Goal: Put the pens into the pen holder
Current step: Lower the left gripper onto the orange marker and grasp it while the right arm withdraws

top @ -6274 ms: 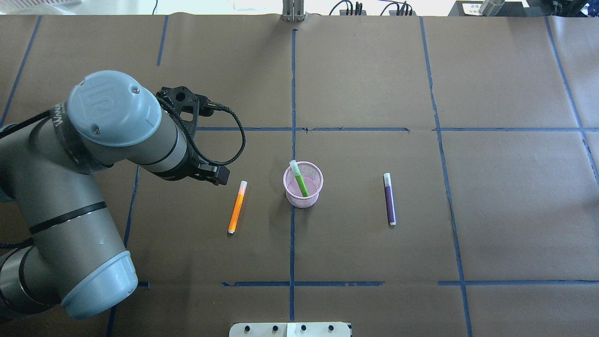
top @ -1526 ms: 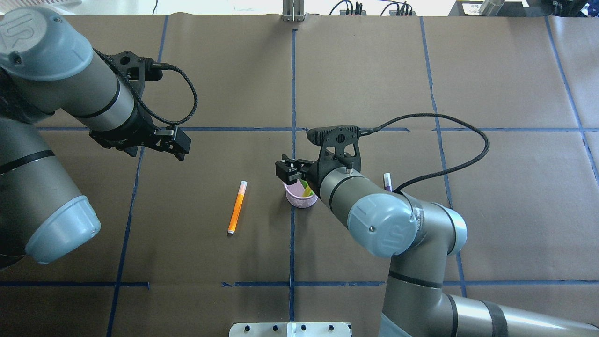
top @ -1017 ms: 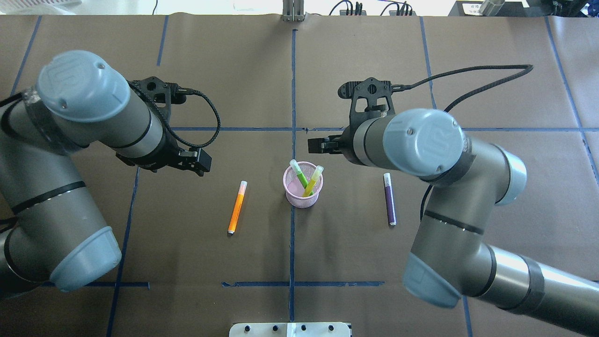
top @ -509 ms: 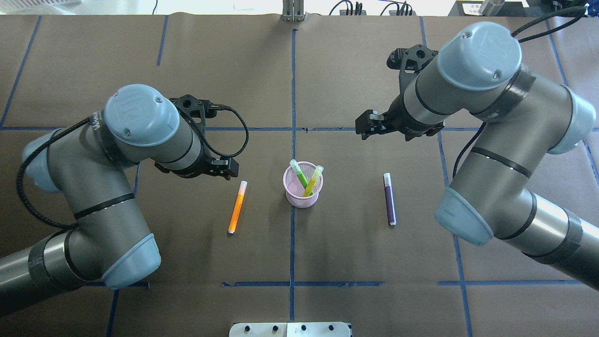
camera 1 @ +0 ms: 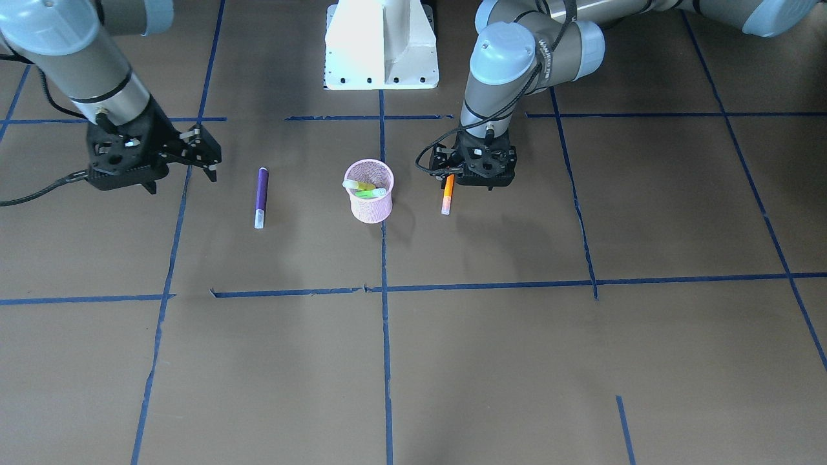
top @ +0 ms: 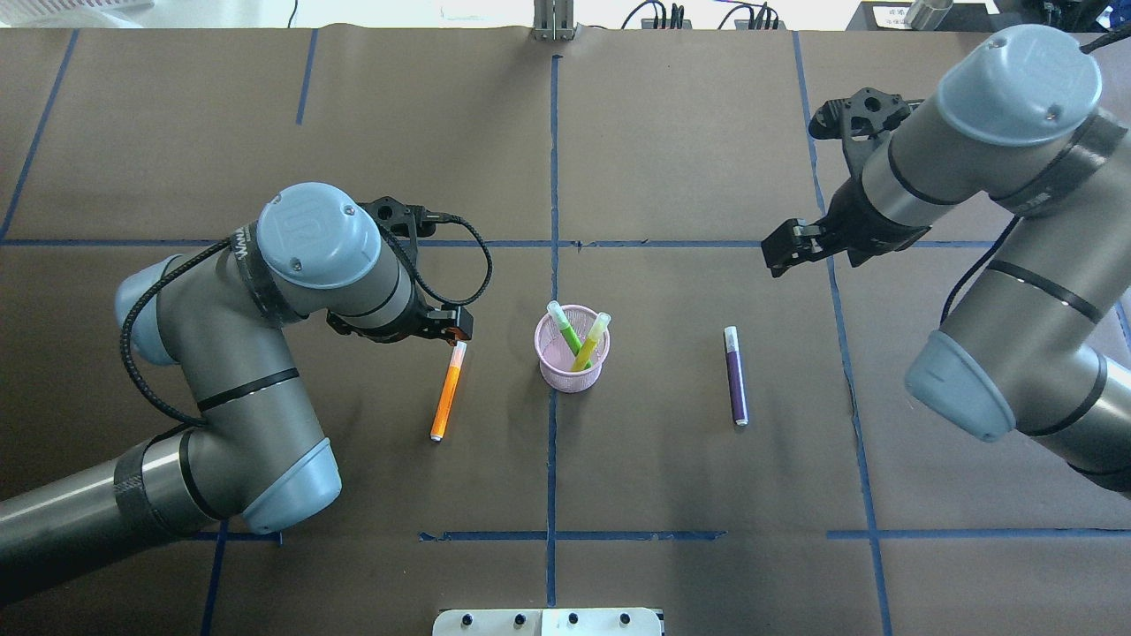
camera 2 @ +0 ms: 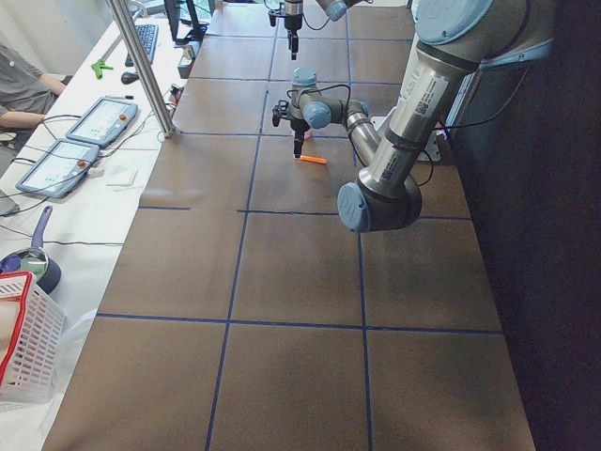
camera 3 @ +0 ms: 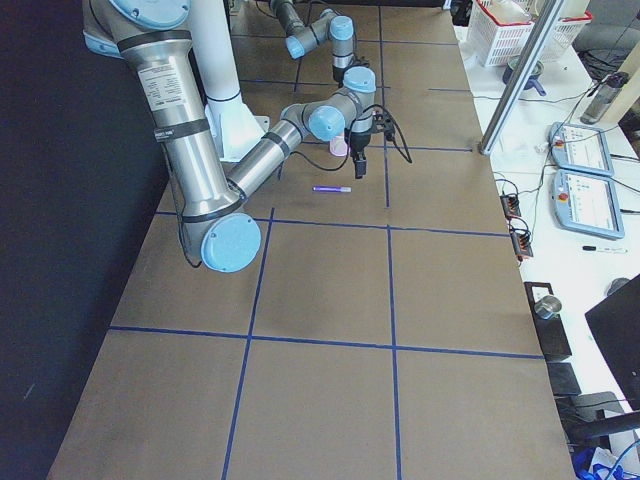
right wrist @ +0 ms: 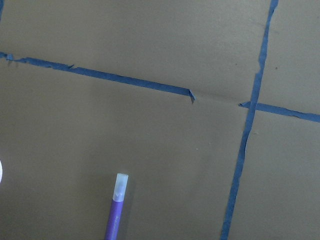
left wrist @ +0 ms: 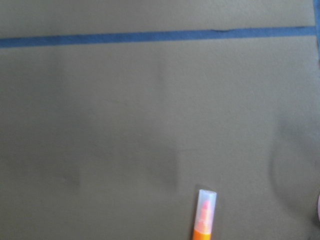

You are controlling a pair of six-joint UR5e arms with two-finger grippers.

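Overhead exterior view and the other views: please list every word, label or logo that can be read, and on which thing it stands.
"UR": faint embossed logo on the blue joint cap of the left arm.
White lettering beside that cap: too blurred to read.
No text seen on the orange pen, the purple pen or the pen holder.

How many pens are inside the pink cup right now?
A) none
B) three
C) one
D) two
D: a green pen and a yellow-green pen stand in the pink cup, while the orange pen and the purple pen lie on the table.
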